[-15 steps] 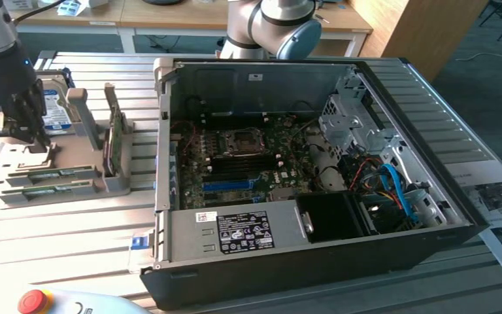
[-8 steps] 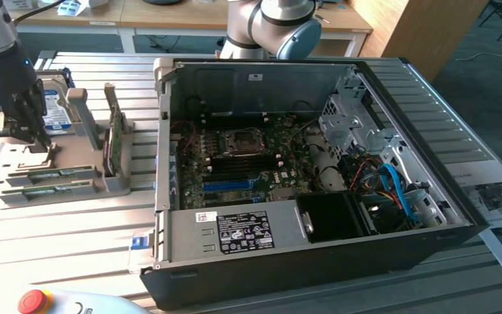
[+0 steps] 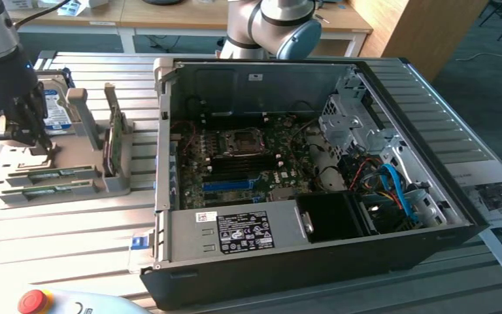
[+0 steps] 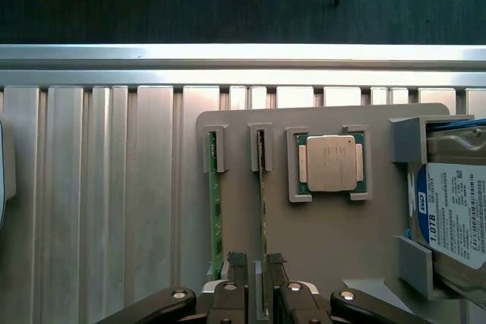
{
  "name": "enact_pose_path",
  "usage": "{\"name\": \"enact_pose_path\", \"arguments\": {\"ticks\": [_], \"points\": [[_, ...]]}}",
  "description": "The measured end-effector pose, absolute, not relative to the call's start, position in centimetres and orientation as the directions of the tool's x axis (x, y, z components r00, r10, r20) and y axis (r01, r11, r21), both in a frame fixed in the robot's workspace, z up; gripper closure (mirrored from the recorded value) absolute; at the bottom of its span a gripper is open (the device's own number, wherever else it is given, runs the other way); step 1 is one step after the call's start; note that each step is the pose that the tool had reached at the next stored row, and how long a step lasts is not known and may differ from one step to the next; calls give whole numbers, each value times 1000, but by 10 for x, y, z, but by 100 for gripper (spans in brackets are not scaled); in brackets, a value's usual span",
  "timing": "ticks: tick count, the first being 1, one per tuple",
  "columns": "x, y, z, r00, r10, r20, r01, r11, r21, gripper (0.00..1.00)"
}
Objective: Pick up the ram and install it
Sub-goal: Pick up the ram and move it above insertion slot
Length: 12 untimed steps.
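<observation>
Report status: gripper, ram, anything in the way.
Gripper open, low over the parts tray. Ram seated in tray slot, fingertips astride it, not lifted. Second stick alongside, nothing blocking.

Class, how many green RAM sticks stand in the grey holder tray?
2. On the holder tray, one RAM stick fills the outermost slot; the other the next slot, beside the CPU chip.
</observation>
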<state>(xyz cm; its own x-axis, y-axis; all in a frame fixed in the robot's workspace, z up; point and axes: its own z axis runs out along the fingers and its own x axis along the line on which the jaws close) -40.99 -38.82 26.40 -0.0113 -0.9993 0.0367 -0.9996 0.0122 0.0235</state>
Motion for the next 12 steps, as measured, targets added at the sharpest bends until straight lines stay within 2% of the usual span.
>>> {"name": "enact_pose_path", "arguments": {"ticks": [12], "points": [[-412, -388, 249, -11, -999, 37, -1000, 12, 24, 76]]}}
